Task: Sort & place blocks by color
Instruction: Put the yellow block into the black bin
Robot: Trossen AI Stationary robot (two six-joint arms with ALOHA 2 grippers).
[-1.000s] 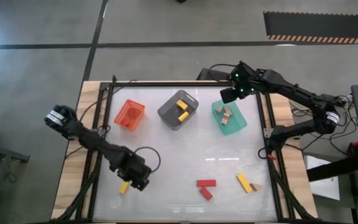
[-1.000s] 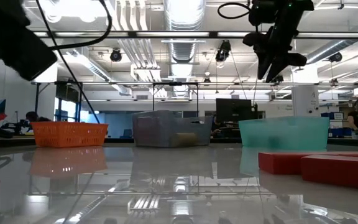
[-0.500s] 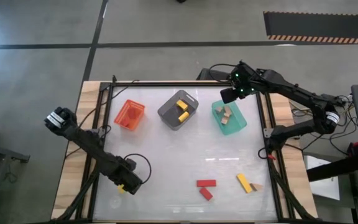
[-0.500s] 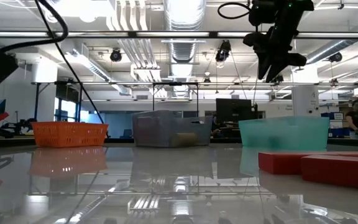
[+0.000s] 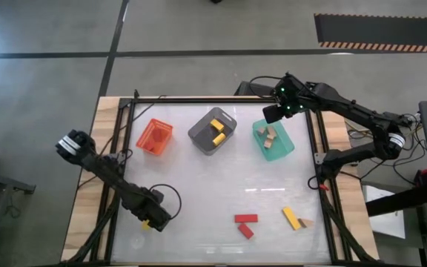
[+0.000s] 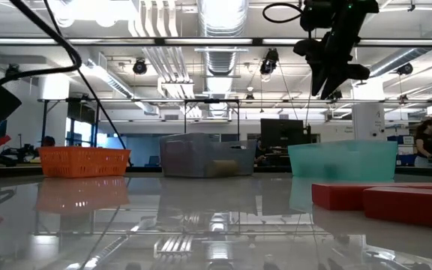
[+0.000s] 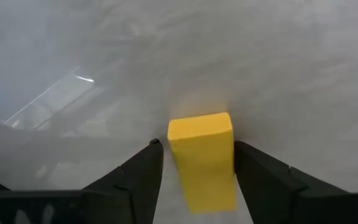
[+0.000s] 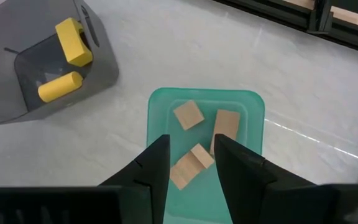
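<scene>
Left pincer (image 5: pixel 148 222): low at the near left of the desk (image 5: pixel 213 185), its two fingers (image 7: pixel 135 180) standing on either side of a yellow block (image 7: pixel 204 158); small gaps show between block and fingers, so it is released and grips nothing.
Yellow block at the left pincer: lies flat on the desk, between the fingers, touching neither.
Right pincer (image 5: pixel 273 113): raised above the far edge of the green bin (image 5: pixel 256 133), fingers (image 8: pixel 235 165) somewhat apart with nothing between them, released.
Green bin: far right of the desk, holds four pale tan blocks (image 8: pixel 188 114).
Grey bin (image 5: pixel 199 137): far middle, holds two yellow blocks (image 5: pixel 217 128).
Orange bin (image 5: pixel 154 137): far left; whether it holds anything I cannot tell.
Red blocks (image 5: pixel 245 219): two of them at the near middle-right of the desk, a bar and a shorter piece just beside it.
Yellow bar (image 5: pixel 291 218): near right of the desk, tilted, with a small tan block (image 5: pixel 305 222) touching its end.
Low view: the right pincer hangs above the bins (image 6: pixel 343 159); the red blocks (image 6: pixel 351 195) lie in front at the right.
</scene>
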